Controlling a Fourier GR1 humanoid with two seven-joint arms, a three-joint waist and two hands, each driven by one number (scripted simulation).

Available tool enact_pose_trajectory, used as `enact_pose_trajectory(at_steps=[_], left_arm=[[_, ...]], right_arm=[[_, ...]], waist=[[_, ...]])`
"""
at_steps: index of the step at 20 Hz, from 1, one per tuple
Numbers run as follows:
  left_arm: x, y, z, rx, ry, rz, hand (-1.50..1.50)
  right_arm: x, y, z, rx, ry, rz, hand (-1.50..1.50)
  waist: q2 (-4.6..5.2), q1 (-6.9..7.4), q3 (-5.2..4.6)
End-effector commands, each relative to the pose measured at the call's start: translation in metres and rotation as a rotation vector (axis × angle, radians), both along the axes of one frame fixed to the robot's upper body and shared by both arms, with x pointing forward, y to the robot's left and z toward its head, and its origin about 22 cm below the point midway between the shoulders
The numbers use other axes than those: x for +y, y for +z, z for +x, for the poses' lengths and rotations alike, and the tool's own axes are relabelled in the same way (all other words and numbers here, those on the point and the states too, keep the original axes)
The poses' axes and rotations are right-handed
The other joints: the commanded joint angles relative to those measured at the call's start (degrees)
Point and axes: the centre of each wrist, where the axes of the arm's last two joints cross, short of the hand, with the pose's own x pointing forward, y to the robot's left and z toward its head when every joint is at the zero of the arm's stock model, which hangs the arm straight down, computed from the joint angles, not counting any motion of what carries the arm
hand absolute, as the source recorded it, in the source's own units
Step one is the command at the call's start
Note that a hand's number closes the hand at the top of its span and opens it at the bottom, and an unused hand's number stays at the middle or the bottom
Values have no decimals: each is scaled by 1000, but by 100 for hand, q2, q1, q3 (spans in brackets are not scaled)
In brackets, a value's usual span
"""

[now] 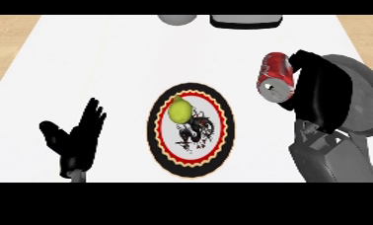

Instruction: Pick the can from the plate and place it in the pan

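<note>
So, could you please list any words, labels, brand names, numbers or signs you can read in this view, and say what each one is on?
None can be read.
The red can, held in the right hand: no legible label or brand.
The plate: a dark figure at its centre and a patterned rim, decoration only, no letters.
The yellow-green fruit on the plate: unmarked.

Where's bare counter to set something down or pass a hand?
Free: the wide white counter between the decorated round plate and the far grey objects, above the open left hand. Crowded: right side, where the right hand holds the red can.
</note>
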Motion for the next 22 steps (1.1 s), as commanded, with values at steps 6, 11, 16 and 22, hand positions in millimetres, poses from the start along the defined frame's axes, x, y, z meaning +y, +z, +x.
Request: enact_pose_trajectory(at_steps=[6,11,16,22], left_arm=[[-21,-5,3,-7,-5,-9,0],[-19,-6,3,-5,-19,-8,0],[-19,17,13,-4,-48,-16,0],[-16,0,14,-12,-35,1,0]], right_arm=[[-109,-21,44,-61,-111,-34,150],[-170,-39,62,-66,-144,-50,150],[-207,-54,86,-81,-171,49,150],[-273,-68,74,-55,-176,39,150]], waist=[[32,39,4],[37,69,6],[62,157,15],[118,216,22]])
